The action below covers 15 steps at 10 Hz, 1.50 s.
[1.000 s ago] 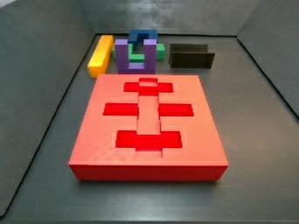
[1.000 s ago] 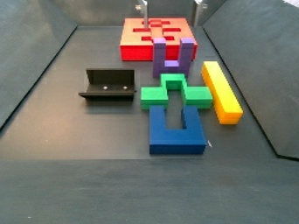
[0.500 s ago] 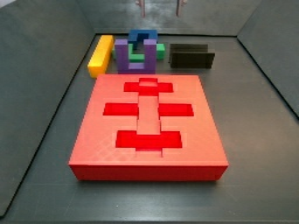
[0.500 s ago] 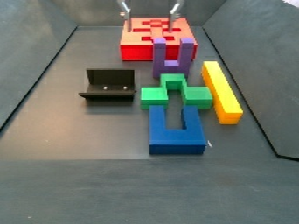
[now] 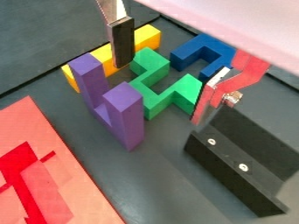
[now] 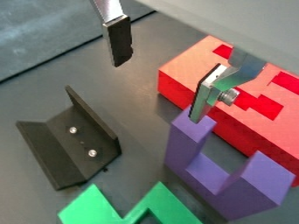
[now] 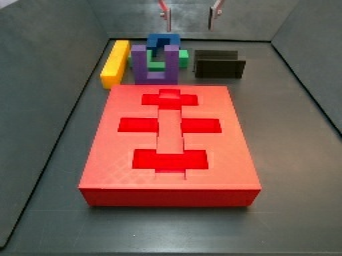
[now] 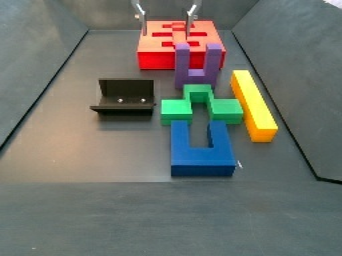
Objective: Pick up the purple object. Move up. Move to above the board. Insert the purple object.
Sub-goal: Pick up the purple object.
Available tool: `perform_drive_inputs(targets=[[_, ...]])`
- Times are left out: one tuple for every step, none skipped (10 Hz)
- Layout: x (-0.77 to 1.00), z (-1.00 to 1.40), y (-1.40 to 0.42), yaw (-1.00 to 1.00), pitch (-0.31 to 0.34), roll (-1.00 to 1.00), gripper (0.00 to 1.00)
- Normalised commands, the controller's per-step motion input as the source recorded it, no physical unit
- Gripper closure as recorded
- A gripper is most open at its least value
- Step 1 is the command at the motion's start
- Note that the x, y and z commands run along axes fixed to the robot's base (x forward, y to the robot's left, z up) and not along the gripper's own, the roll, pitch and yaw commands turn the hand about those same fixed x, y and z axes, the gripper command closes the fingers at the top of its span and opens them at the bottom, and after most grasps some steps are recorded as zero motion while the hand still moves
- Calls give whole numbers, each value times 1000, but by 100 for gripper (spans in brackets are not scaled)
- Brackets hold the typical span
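The large flat red plastic board (image 7: 168, 143), cut with darker cross-shaped slots, lies on the dark grey tabletop (image 8: 80, 140) and serves as the landmark. The cluster of pieces sits off one short end of the board. The matte purple U-shaped block, the purple object (image 5: 108, 103), stands nearest the board, just beside its edge in a side view (image 8: 197, 62), arms upright. On the side of the purple object away from the board lies a green hat-shaped block (image 5: 163, 80), touching or nearly so, then a blue U-shaped block (image 8: 203, 143). A long yellow bar (image 8: 253, 102) lies alongside them, and the dark L-shaped fixture (image 6: 69, 139) stands apart on the other side.

The gripper (image 5: 170, 62) hangs above this cluster, released, its jaws spread wide and empty, the silver fingers (image 6: 214, 89) well above the purple arms.

The pick-up has not begun. To do it well, the gripper should centre over the purple object, straddle it, and descend straight so neither pad clips the green block or the board edge, then close squarely on flat faces.
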Motion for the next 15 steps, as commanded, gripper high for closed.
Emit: perform_drive_inputs(targets=[[-363, -66, -3, 20, -17, -13, 0], [-214, -66, 0, 80, -14, -23, 0], [-254, -151, -20, 74, 0, 0, 0], [-106, -217, -171, 60, 0, 23, 0], [0, -220, -154, 37, 0, 6, 0], [0, -183, -91, 20, 0, 0, 0], [0, -194, -86, 0, 16, 33, 0], [-74, -246, -43, 0, 50, 54, 0], [-106, -297, -43, 0, 36, 47, 0], [-91, -283, -29, 0, 33, 33, 0], [-89, -240, -20, 0, 26, 31, 0], [-3, -260, -34, 0, 16, 21, 0], [0, -314, -40, 0, 10, 31, 0], [0, -343, -29, 0, 0, 24, 0], [0, -191, -34, 0, 4, 19, 0]])
